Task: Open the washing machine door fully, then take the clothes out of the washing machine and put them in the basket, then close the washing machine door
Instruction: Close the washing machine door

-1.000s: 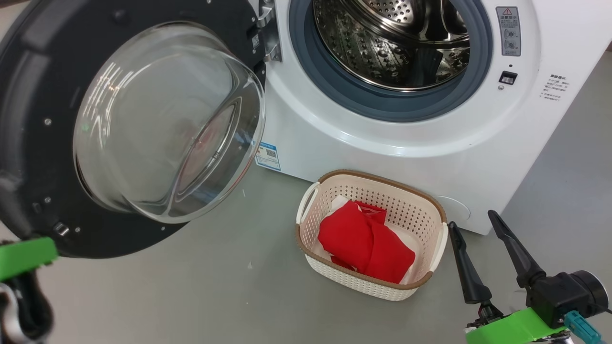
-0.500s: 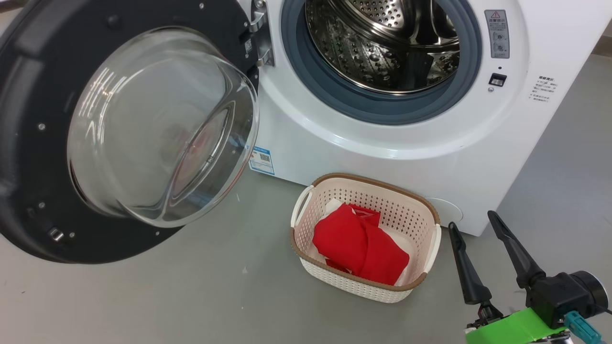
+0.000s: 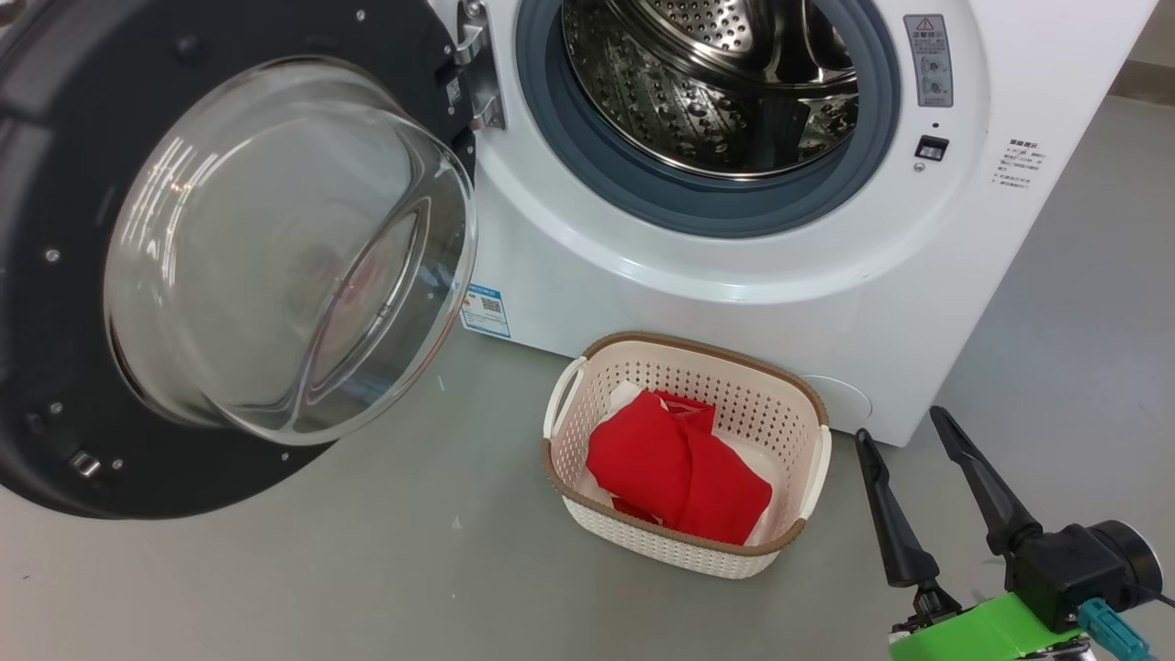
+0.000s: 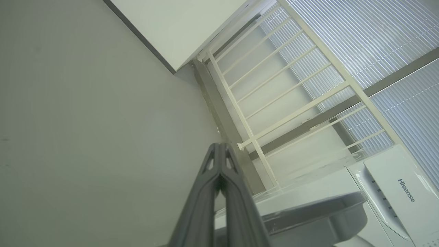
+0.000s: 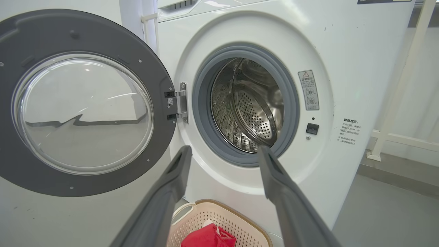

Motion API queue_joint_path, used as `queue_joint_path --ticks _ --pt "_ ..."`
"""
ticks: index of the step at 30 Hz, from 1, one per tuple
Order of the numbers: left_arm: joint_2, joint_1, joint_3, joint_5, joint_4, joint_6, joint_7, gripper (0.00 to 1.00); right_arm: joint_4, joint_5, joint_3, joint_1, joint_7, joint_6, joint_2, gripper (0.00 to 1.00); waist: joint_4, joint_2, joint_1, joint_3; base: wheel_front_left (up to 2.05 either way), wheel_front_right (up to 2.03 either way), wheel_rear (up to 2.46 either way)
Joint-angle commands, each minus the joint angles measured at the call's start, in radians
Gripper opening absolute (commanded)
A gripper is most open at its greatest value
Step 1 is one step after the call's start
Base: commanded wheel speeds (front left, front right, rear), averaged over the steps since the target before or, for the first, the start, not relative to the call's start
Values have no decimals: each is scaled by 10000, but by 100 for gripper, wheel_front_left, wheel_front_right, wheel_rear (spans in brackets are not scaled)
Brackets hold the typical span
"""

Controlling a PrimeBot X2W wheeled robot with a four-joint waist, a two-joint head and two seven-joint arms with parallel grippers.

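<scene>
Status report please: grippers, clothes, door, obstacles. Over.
Left gripper shut, empty; right gripper open, empty. Clothes in basket, drum looks empty. Door wide open, not yet closed. Basket sits below drum, probably under door's path.

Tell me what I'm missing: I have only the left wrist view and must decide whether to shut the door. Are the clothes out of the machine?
Observer: Yes, the red clothes lie in the basket, on the floor in front of the washing machine.
Operator: Anything left inside?
Observer: No fabric shows in the visible part of the drum, just bare perforated steel.
Operator: And the door?
Observer: In the right wrist view it is swung wide open to the left of the opening, its glass bowl facing out.
</scene>
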Motion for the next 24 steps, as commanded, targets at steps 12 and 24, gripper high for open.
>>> queue_joint_path --ticks 12,24 --pt "943 -691 -738 185 876 -94 1713 0 -312 73 327 -305 18 50 -118 100 -181 0 0 80 0 0 0" --pt "696 -499 -1103 -77 1006 -607 3066 0 -285 122 328 -356 -47 50 -118 100 -159 0 0 135 0 0 0"
